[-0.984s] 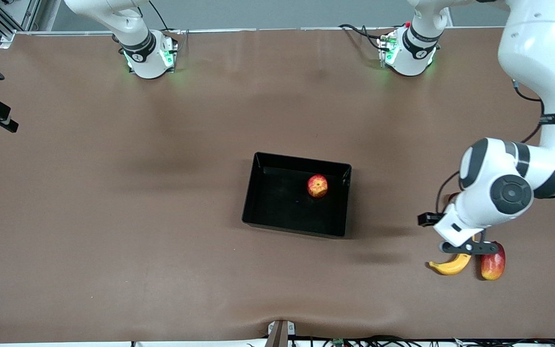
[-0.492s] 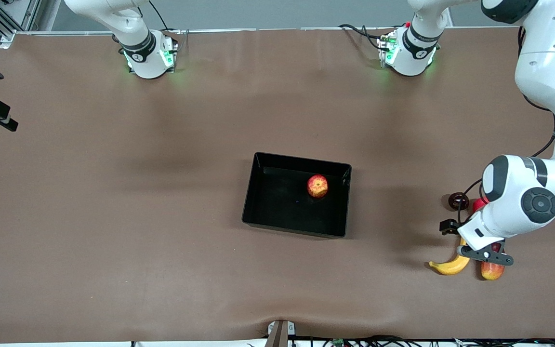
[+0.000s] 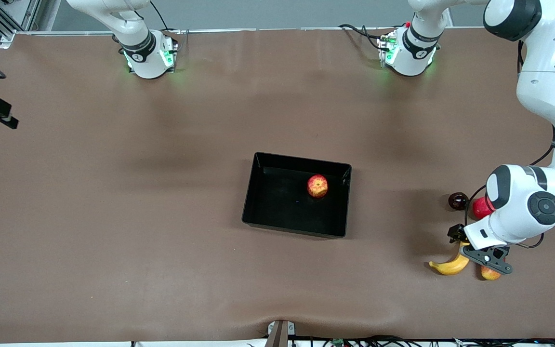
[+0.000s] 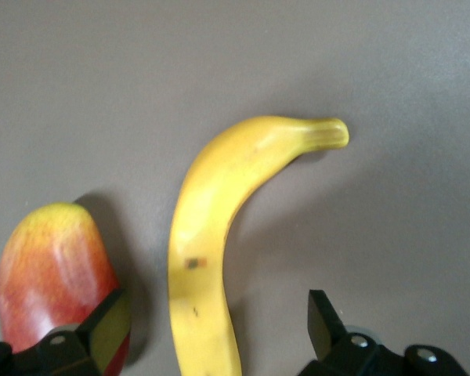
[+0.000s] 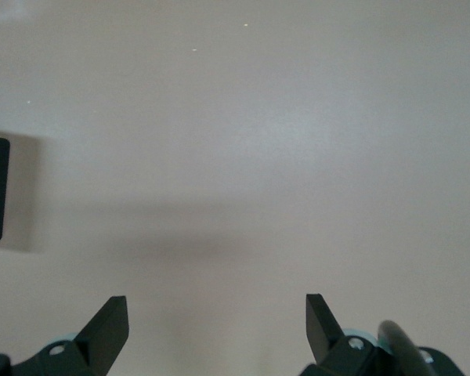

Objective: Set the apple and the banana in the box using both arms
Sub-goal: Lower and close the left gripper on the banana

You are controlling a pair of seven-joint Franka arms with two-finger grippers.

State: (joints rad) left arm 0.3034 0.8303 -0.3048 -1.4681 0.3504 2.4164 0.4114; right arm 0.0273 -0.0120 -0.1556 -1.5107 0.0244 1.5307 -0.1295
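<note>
The left arm's black two-finger gripper [image 4: 211, 333] hangs spread over the curved yellow banana [image 4: 211, 243], well off the shallow black plastic box [image 3: 258, 212] toward the left arm's end. The streaked red apple [image 3: 317, 186] lies in the box. Next, likely: descend, close on the banana. The right gripper [image 5: 216, 329] waits, fingers apart.

Five fruits [image 3: 449, 266], one box [image 3: 253, 193]

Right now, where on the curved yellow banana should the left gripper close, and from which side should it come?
Across the thick middle of the curved yellow banana, coming straight down from above: it lies flat on the table, and the open left gripper already straddles it. One finger must slip between it and the red-yellow mango-like fruit beside it.
</note>
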